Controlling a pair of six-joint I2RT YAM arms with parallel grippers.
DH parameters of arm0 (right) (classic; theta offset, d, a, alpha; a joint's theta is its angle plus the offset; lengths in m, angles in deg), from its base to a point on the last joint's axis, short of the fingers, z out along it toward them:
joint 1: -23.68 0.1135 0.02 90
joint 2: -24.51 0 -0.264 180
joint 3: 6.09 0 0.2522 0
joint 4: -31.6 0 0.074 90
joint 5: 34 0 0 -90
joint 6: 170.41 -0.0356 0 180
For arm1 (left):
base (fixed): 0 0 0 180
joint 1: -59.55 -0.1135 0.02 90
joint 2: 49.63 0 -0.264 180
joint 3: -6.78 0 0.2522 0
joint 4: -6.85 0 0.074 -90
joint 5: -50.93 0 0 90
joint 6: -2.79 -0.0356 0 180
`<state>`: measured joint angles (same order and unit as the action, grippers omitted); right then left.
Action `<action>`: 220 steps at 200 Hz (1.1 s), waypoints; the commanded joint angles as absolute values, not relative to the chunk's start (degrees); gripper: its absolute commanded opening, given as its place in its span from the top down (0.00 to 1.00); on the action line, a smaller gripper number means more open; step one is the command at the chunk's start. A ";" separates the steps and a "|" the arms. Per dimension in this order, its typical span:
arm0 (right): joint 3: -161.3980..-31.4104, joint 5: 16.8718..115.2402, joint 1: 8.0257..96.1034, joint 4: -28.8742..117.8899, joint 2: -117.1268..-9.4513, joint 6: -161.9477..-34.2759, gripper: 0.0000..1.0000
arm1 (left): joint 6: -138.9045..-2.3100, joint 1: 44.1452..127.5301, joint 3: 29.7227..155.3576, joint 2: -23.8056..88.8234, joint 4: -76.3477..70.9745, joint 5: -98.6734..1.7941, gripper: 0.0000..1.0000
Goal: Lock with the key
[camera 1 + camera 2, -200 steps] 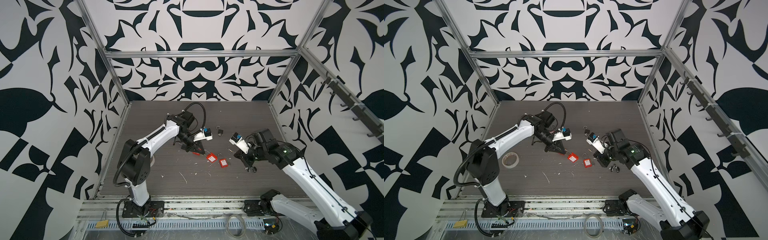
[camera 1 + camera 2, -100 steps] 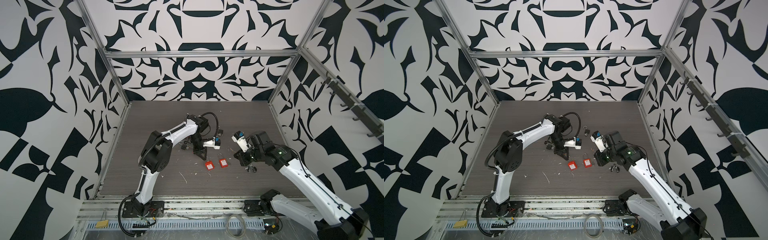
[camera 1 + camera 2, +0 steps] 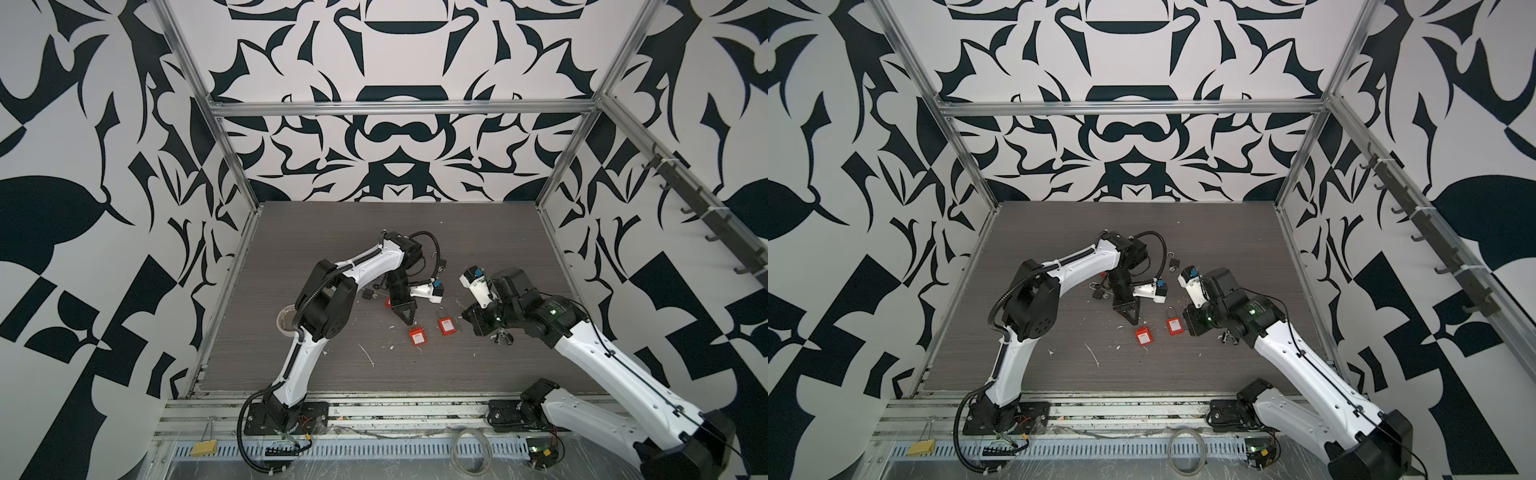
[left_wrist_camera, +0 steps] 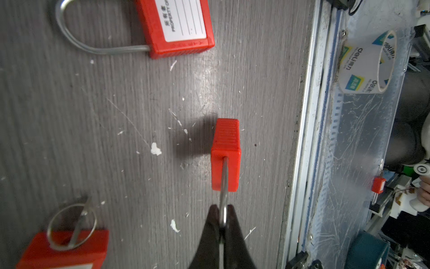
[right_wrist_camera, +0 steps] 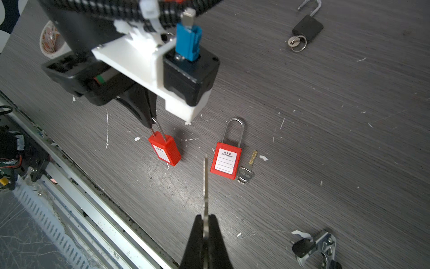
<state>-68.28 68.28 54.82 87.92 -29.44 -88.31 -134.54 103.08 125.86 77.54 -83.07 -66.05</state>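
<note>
The left hand [image 4: 223, 209] is closed tight on the steel loop of a red padlock [image 4: 225, 153], pinching it at the top of the bend, so the red body hangs below the fingertips over the tabletop [image 5: 325, 139]. In both top views this padlock [image 3: 417, 336] sits just below the left hand [image 3: 408, 320], near the front middle of the tabletop. Whether its bottom touches the surface I cannot tell.

The right hand [image 5: 204, 219] is also closed, gripping a key [image 5: 205, 186] by its head. The thin blade sticks straight out past the fingertips and is seen edge-on. It points toward the gap between the hanging padlock [image 5: 165, 151] and a second red padlock [image 5: 225, 160], and touches neither.

The second red padlock lies flat with its label up, and a spare key [image 5: 246, 172] lies just beside its body. A black padlock [image 5: 307, 26] with a key ring lies well apart, further back.
</note>
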 commanded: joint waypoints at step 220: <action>-61.24 60.18 74.25 77.21 -33.86 -111.87 1.00 | -116.23 89.72 108.98 59.86 -48.02 -79.98 0.42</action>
<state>-61.43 60.25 73.99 81.04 -32.52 -109.56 -122.15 92.93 116.48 69.34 -62.70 -73.94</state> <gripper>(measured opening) 0.068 0.572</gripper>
